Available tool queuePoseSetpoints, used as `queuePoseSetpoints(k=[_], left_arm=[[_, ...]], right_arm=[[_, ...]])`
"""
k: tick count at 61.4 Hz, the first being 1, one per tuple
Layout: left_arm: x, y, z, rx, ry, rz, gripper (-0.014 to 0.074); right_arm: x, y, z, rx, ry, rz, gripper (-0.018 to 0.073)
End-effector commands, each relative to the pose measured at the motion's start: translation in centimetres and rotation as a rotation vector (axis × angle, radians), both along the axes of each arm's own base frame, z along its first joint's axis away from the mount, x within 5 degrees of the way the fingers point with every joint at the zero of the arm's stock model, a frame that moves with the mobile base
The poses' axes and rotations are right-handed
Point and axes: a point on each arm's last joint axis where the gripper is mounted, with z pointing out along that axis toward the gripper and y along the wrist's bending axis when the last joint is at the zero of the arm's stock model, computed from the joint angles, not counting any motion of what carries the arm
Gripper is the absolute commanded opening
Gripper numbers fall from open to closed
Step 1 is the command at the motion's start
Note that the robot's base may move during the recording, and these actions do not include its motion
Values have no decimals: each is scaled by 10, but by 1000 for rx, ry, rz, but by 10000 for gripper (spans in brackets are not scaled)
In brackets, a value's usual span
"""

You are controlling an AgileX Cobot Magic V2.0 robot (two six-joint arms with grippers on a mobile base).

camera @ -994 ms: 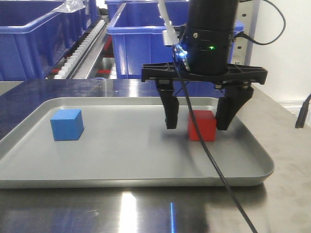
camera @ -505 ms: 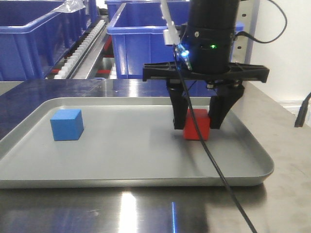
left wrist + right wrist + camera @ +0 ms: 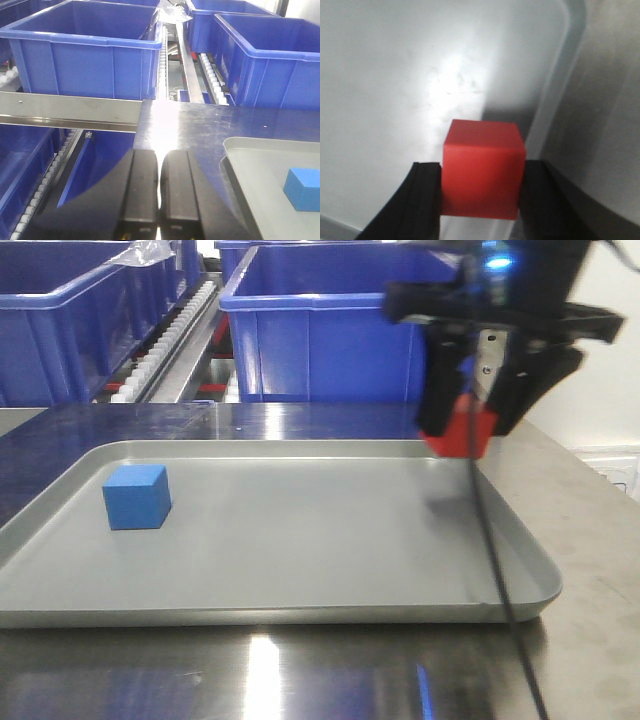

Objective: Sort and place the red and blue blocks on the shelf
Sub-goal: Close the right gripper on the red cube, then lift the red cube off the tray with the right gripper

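1. Your right gripper [image 3: 468, 427] is clamped on the red block [image 3: 458, 437] and holds it in the air above the right end of the tray [image 3: 300, 612].
2. Your left gripper [image 3: 160, 187] sits low in its wrist view, pads pressed together on nothing.
3. The blue block [image 3: 137, 496] rests on the tray's left side, nearer that left arm.
4. The shelf [image 3: 172, 340], with its blue bins [image 3: 320, 330], lies behind the tray toward the top of the frame. The red block likely travels that way next.

Low front view over tray [image 3: 300, 570]; left wrist toward shelf [image 3: 70, 107]; right wrist downward, close.
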Motion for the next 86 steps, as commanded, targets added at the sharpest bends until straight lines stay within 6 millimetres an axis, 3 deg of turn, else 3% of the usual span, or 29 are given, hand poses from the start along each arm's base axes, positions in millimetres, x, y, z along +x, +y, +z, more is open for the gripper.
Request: queuePoseSetpoints(k=[1, 19, 31, 44, 67, 86], left_arm=[[0, 0, 0, -15, -69, -1, 124], [0, 0, 0, -15, -69, -1, 124], [0, 0, 0, -15, -69, -1, 124], [0, 0, 0, -15, -69, -1, 124], [0, 0, 0, -15, -69, -1, 124], [0, 0, 0, -15, -69, -1, 124]], right_arm=[[-8, -23, 31, 65, -198, 2, 91], [-47, -94, 36, 96, -444, -230, 91], [-80, -122, 38, 113, -679, -347, 91], [-119, -131, 38, 149, -911, -386, 91], [-193, -135, 31, 194, -1050, -376, 91], [-227, -138, 22, 225, -1158, -372, 91]])
